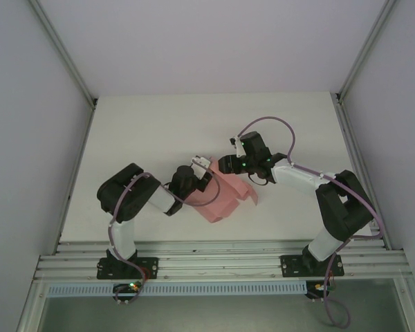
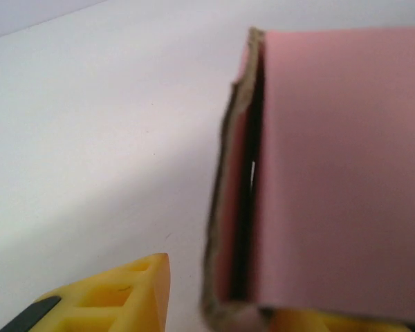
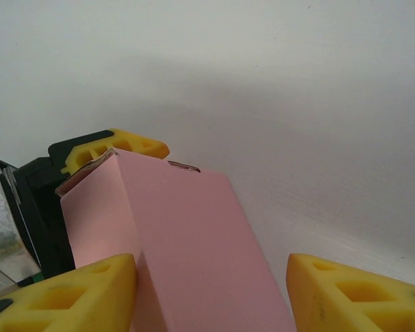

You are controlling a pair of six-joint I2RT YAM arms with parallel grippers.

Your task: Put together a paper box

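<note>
The paper box [image 1: 225, 197] is pale pink card folded into a partly formed sleeve, lying mid-table between the two arms. My left gripper [image 1: 200, 166] is at its far left end. In the left wrist view the box's open end [image 2: 332, 173] stands between the yellow fingers; one finger [image 2: 124, 297] is clear of the card, so the left gripper [image 2: 228, 304] is open. My right gripper [image 3: 211, 290] straddles the box [image 3: 187, 235], open, with a gap at its right finger [image 3: 360, 290]. The left gripper's finger [image 3: 114, 146] shows beyond the box's far end.
The white table [image 1: 194, 124] has bare room behind and to both sides of the box. Pale walls close in left and right. An aluminium rail [image 1: 221, 259] carrying both arm bases runs along the near edge.
</note>
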